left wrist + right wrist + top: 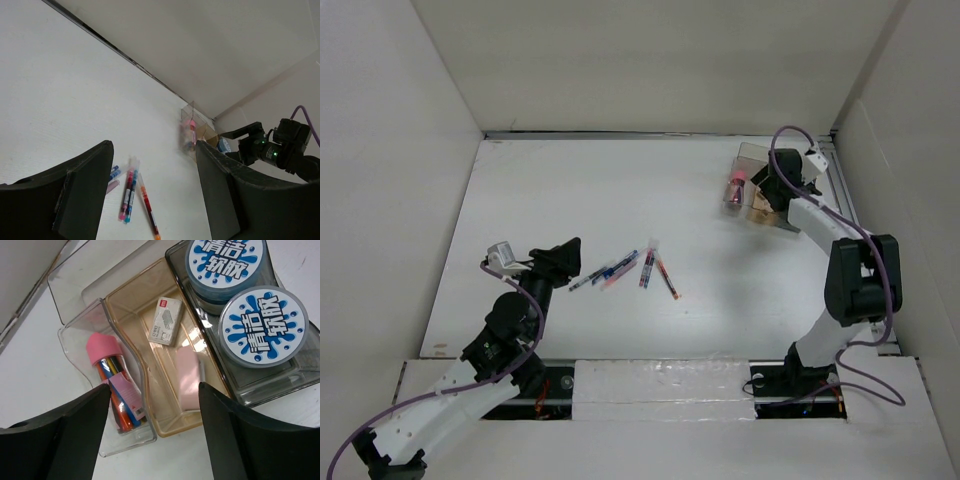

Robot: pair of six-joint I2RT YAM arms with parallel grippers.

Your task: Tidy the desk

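Observation:
The white desk [570,200] holds several loose pens [625,270] near its middle; they also show in the left wrist view [131,195]. My left gripper [565,262] is open and empty, just left of the pens. A clear compartmented tray [752,190] sits at the back right. In the right wrist view it holds a pink-capped tube of pens [116,385], a staple box [166,327], a pink eraser [189,377] and two round blue-labelled tubs [262,327]. My right gripper [768,195] hovers open and empty over the tray [145,405].
White wall panels [650,60] stand at the back and both sides of the desk. The tray sits close to the right wall. The right arm's cable [790,140] loops above the tray.

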